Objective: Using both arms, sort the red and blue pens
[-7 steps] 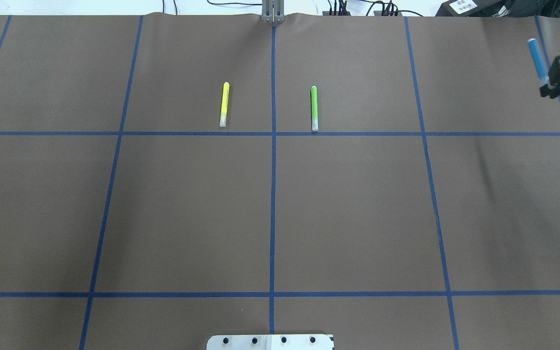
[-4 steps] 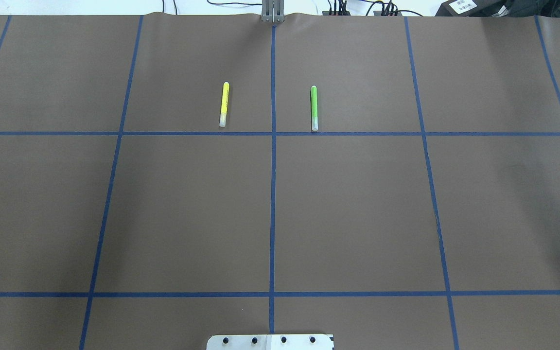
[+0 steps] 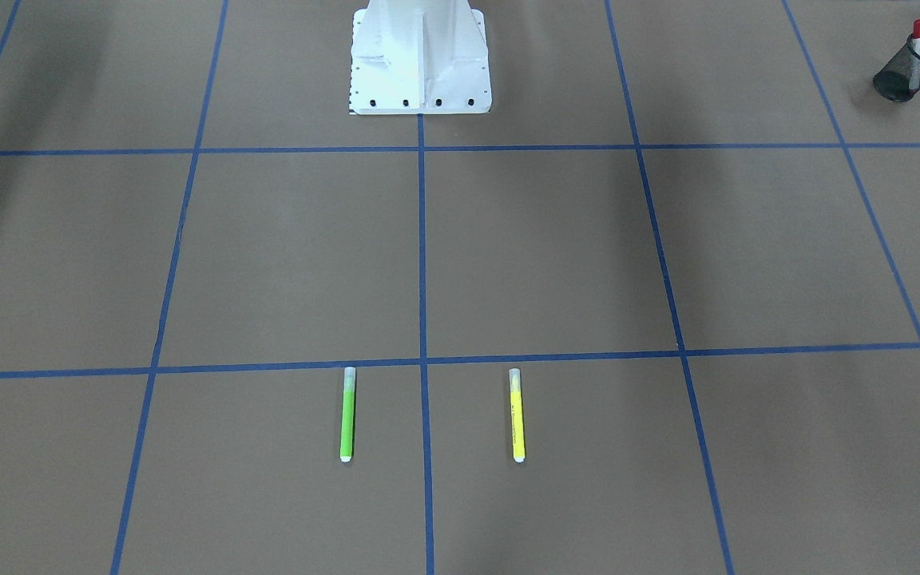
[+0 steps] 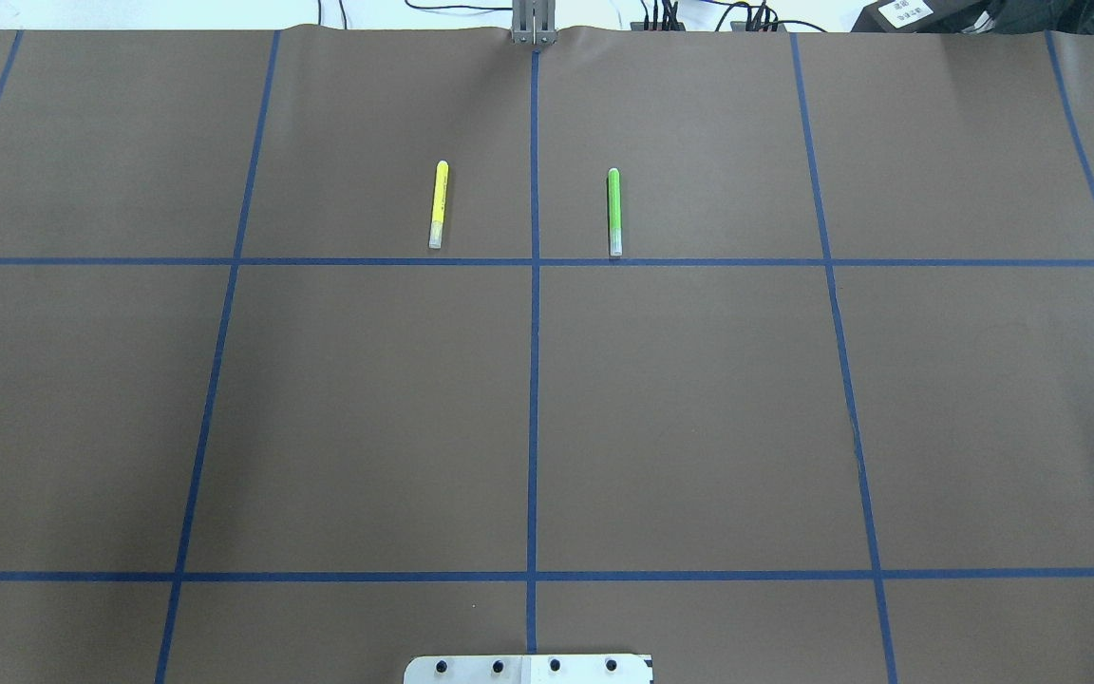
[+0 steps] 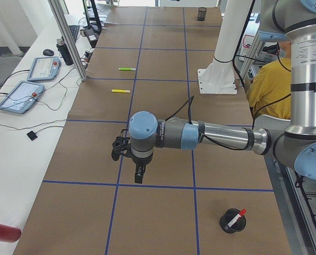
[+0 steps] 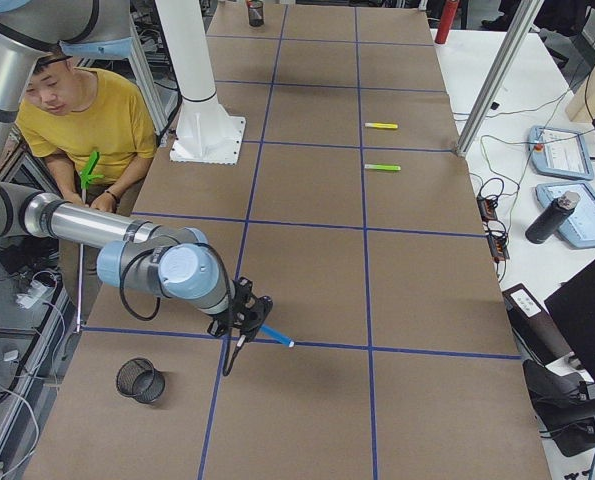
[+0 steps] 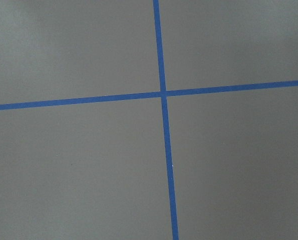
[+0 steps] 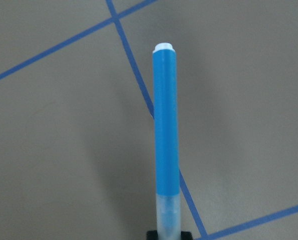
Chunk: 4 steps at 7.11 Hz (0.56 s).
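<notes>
The red pen (image 3: 917, 41) stands in a black mesh cup (image 3: 895, 82) at the table's left end, and shows again as the red pen (image 5: 236, 217). My left gripper (image 5: 139, 174) hangs over bare table apart from that cup; I cannot tell whether it is open or shut. The blue pen (image 8: 166, 130) sticks out from my right gripper (image 8: 169, 234), which is shut on its clear-capped end. In the right side view the blue pen (image 6: 276, 337) hangs tilted well above the table, near a second mesh cup (image 6: 140, 380).
A yellow marker (image 4: 437, 203) and a green marker (image 4: 614, 211) lie side by side in the far middle squares. The white pedestal (image 3: 420, 56) stands at the robot's edge. A person in a yellow shirt (image 6: 92, 120) sits beside the table.
In the overhead view my right gripper with the blue pen stood at the far right edge a second ago; it has since gone out of that view. The two markers have not moved.
</notes>
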Each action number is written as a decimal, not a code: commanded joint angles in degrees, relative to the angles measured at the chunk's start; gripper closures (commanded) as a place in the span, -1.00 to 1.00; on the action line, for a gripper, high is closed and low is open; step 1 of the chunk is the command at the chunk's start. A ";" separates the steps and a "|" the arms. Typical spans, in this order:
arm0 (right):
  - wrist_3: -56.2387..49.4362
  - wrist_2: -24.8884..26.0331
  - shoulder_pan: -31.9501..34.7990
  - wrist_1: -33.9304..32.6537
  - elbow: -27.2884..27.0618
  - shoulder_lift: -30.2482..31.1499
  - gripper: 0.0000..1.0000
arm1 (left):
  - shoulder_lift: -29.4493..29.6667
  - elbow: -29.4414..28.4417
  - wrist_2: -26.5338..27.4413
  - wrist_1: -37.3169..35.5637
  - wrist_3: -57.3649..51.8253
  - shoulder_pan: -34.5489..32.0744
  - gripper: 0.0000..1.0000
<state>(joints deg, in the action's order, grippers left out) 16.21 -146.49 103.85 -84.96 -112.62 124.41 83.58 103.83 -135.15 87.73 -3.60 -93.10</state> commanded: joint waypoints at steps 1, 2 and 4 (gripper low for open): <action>-1.00 -5.10 8.70 -0.03 0.38 8.97 1.00 | 0.00 0.06 -0.02 0.33 0.00 1.16 -1.00; -0.83 -8.69 10.74 -0.46 0.56 12.31 1.00 | 0.00 -0.03 -0.02 0.86 0.00 1.42 -1.00; 0.04 -10.82 14.17 -1.07 1.61 17.68 1.00 | 0.00 0.06 -0.02 0.95 0.00 1.51 -1.00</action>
<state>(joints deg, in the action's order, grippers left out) 15.74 -155.68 115.64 -85.58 -111.53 138.66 83.59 103.86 -135.17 88.59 -3.60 -91.67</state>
